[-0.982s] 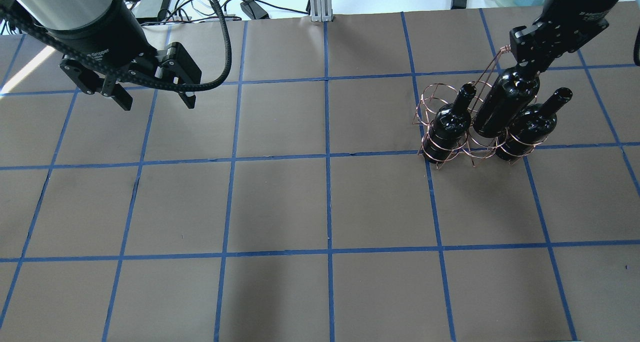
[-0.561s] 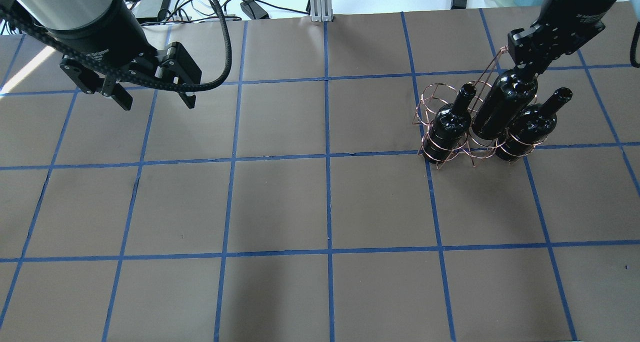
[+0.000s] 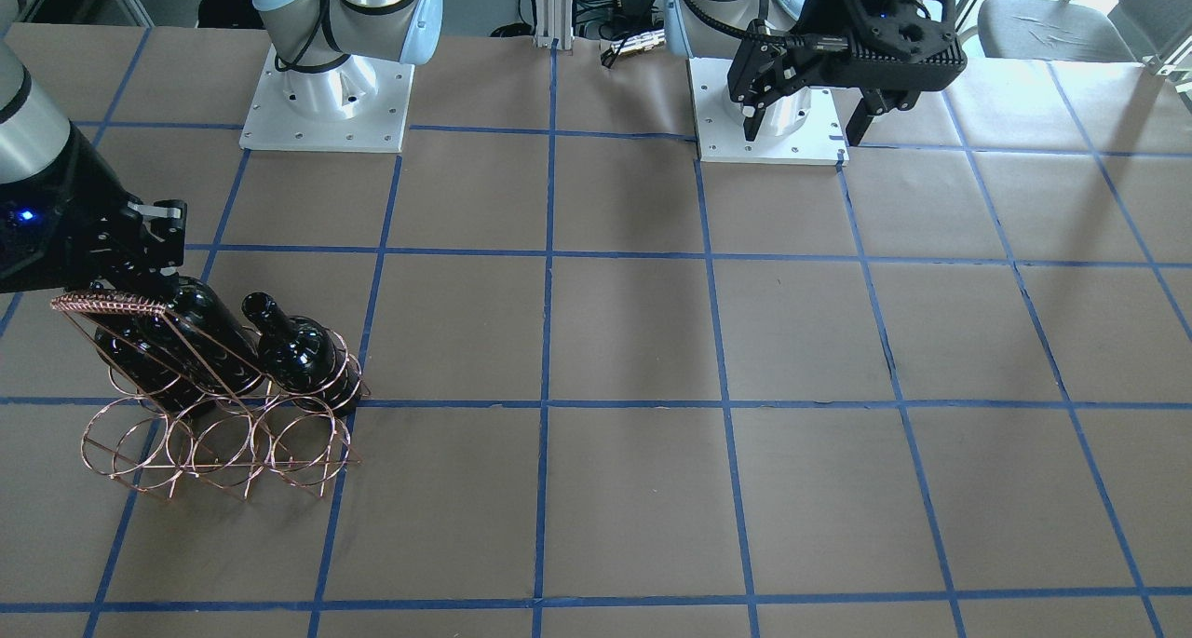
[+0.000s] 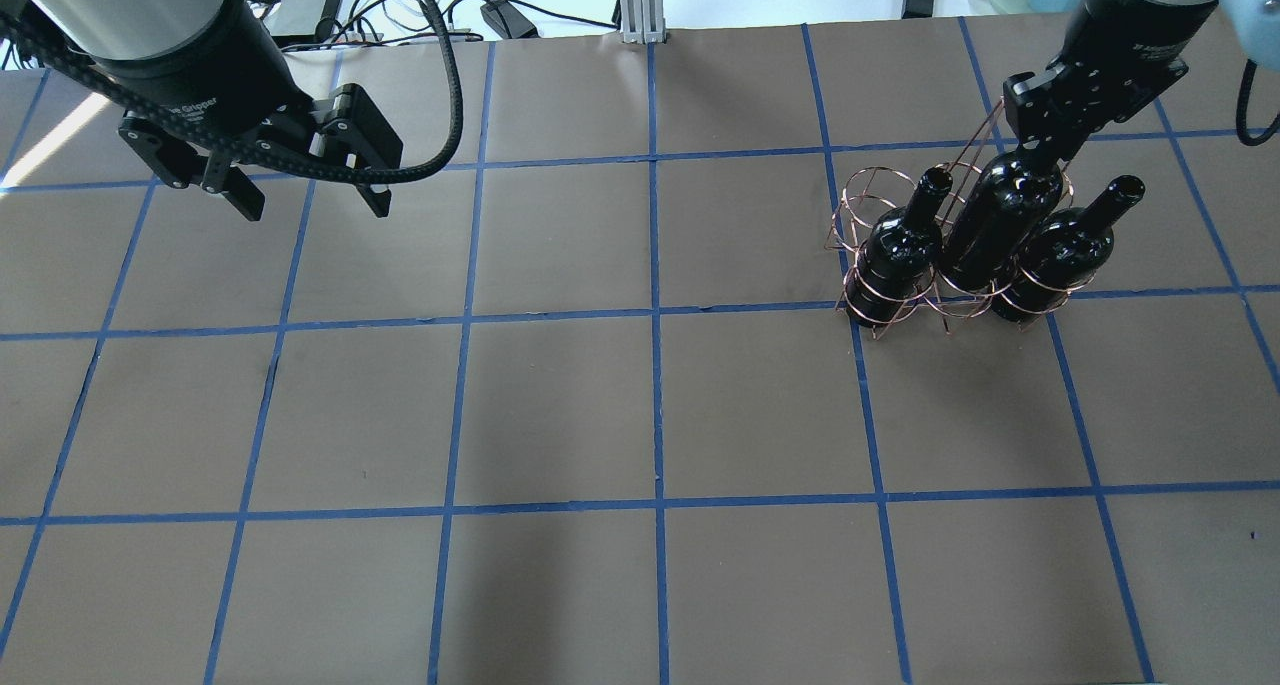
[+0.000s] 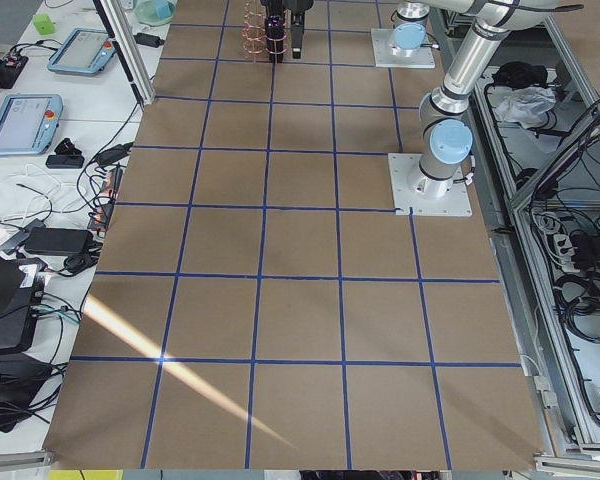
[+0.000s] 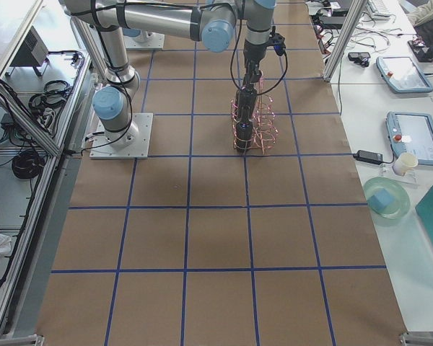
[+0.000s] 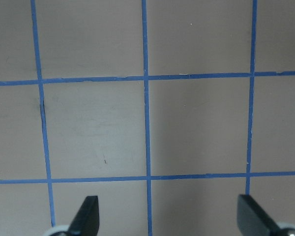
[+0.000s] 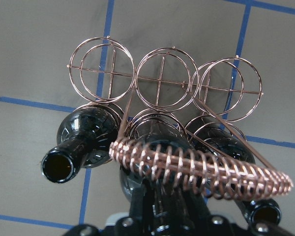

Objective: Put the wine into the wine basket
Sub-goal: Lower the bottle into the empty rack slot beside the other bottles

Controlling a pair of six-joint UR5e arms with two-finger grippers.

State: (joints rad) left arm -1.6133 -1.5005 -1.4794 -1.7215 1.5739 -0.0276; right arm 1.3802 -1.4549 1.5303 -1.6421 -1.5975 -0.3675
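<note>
Wine has sunk deeper into wine basket, tight between two bottles.

Desk: topped with brown paper, ruled into squares by blue tape; streak of sunlight across one end.

First dark bottle and second dark bottle: glossy glass, necks up, standing in the wine basket.

Aluminium post: upright at the desk's far edge, with black cables and power bricks just beside it.

Two teach pendants: flat on a white side bench.

Paper cup: upright, near a green-tinted bowl holding a teal block.

Grey chair: beyond a desk corner.
</note>
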